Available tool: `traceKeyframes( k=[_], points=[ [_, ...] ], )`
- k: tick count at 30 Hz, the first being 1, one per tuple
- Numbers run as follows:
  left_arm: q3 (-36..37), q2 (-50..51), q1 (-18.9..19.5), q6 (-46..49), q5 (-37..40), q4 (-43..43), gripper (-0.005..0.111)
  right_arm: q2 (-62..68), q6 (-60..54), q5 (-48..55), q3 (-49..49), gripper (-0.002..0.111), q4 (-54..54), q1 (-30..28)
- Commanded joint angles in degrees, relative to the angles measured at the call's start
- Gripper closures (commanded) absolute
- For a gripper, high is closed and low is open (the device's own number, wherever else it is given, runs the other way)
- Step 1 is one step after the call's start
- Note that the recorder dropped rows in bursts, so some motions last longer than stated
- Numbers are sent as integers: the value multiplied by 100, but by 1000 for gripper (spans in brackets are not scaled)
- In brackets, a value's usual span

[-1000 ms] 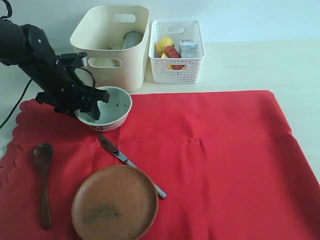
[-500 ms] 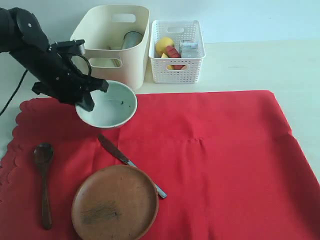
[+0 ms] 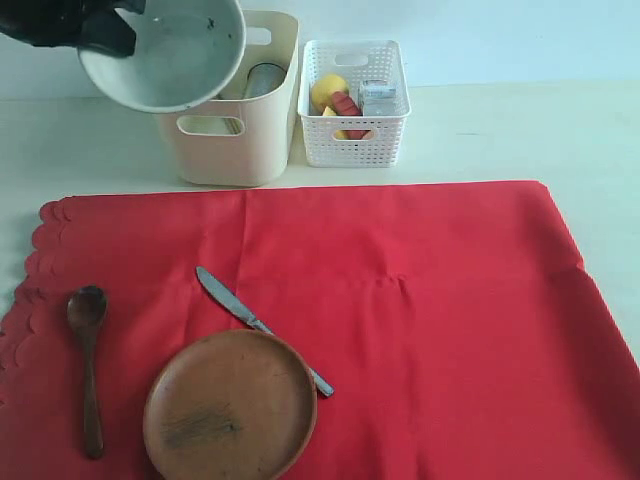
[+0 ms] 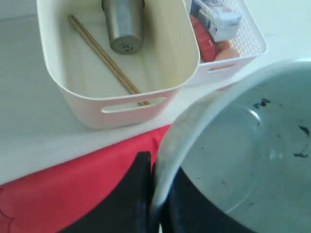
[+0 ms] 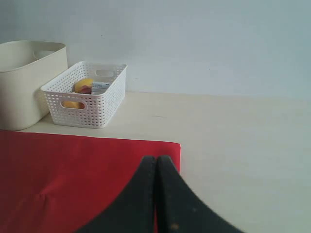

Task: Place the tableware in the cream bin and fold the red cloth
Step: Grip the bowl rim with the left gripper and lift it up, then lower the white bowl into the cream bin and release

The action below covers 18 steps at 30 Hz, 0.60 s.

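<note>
My left gripper [image 3: 95, 30] is shut on the rim of the pale white-green bowl [image 3: 165, 55] and holds it tilted in the air at the top left, in front of the cream bin [image 3: 235, 150]. The left wrist view shows the rim of the bowl [image 4: 204, 121] pinched at my left gripper [image 4: 154, 170]. Inside the cream bin [image 4: 77, 104] lie a steel cup [image 4: 123, 24] and chopsticks [image 4: 102, 56]. On the red cloth [image 3: 420, 320] rest a wooden spoon [image 3: 88, 355], a metal knife [image 3: 255, 322] and a brown plate [image 3: 230, 405]. My right gripper [image 5: 156, 159] is shut and holds nothing, above the cloth's edge [image 5: 73, 179].
A white lattice basket [image 3: 355, 105] with food stands right of the cream bin; it shows as the basket [image 5: 87, 97] in the right wrist view. Bare pale table [image 3: 520, 130] lies behind and to the right of the cloth.
My left gripper closed on the bowl's rim and lifted it off the cloth, up and back toward the cream bin. The right gripper has not moved.
</note>
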Motion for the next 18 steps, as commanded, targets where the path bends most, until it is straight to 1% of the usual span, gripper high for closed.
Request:
traceKeyframes(
  k=[1,5,7,14,18],
  points=[
    [-4,13,-12,12,-700,143,107,-33,28,-6,14,108,-35,-29],
    [-21,141,9,83,-1261,181,107,-33,28,-6,14,108,-35,-29],
    [-183,287,54,205,-1355,181,107,-33,28,-6,14,108,-35,-29],
    [-1367,1106,297,241,-924,169,107,-33,28,-6,14,108,-35,-29],
    [-2161,1686,395,265,-592,169,107,-33,28,4,14,108,-35,-29]
  ],
)
